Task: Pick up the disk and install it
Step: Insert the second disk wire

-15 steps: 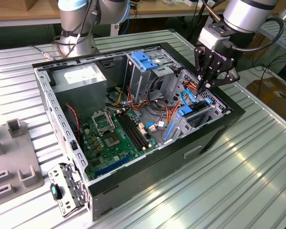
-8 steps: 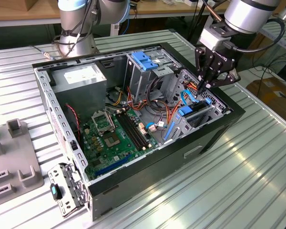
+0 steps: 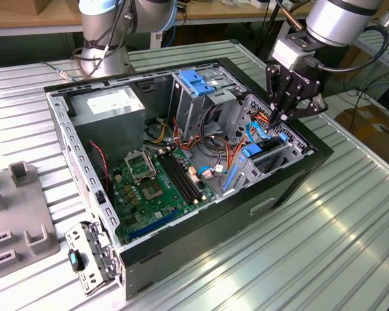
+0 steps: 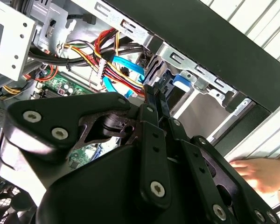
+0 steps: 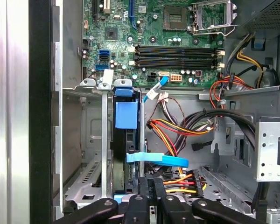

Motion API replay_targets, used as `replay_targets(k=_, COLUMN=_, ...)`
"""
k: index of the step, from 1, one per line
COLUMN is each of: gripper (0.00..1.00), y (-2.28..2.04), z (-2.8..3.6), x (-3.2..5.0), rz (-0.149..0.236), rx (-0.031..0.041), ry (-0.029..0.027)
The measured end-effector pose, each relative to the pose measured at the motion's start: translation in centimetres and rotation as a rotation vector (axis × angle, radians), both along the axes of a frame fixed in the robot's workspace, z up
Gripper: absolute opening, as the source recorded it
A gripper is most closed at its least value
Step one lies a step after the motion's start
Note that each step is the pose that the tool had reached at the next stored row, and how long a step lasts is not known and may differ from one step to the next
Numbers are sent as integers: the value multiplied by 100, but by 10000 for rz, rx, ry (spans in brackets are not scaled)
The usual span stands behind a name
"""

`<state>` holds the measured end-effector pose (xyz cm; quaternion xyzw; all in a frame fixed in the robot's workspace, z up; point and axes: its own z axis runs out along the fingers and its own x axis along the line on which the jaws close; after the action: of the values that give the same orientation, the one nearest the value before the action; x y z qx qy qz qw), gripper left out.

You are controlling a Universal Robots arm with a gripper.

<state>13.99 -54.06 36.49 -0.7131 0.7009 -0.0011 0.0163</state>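
Open black desktop computer case [image 3: 292, 184] lies on its side on ribbed metal table [image 3: 350, 214]; green motherboard [image 3: 152, 184] exposed inside. Black multi-link gripper [image 3: 280, 118] on UR arm hangs over the case's drive bay at the exterior view's right, tips down among the cabling.

Disk, flat drive w/ bright blue plastic frame [image 5: 126, 140], stands on edge in a slot of the silver sheet-metal drive cage [image 5: 91, 140], blue tab uppermost; seen in first wrist view beside a vertical cage rail. Light blue flat data cable [image 5: 156, 158] crosses just beside its lower end; red/yellow/orange power wires [image 5: 177, 128] nearby.

Jaws: fingers [image 4: 155, 100] close together, narrow gap at most; tips sit at the disk's edge, but grip cannot be confirmed. Gripper [image 5: 151, 184] is directly at the disk's end.

A person's hand [image 4: 263, 172] rests outside the case wall in second wrist view.
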Motion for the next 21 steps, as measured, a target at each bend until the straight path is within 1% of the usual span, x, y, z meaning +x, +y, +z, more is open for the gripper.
replay_targets(k=2, gripper=16, y=-2, z=-12, x=0, rz=0, rx=4, ry=0)
replay_targets(k=10, gripper=16, y=-60, z=-32, x=0, rz=0, rx=1, ry=0)
replay_targets(k=16, gripper=16, y=-95, z=-34, x=0, rz=0, rx=1, ry=0)
replay_targets(k=21, gripper=16, y=-121, z=-49, x=-1, rz=1, rx=18, ry=0)
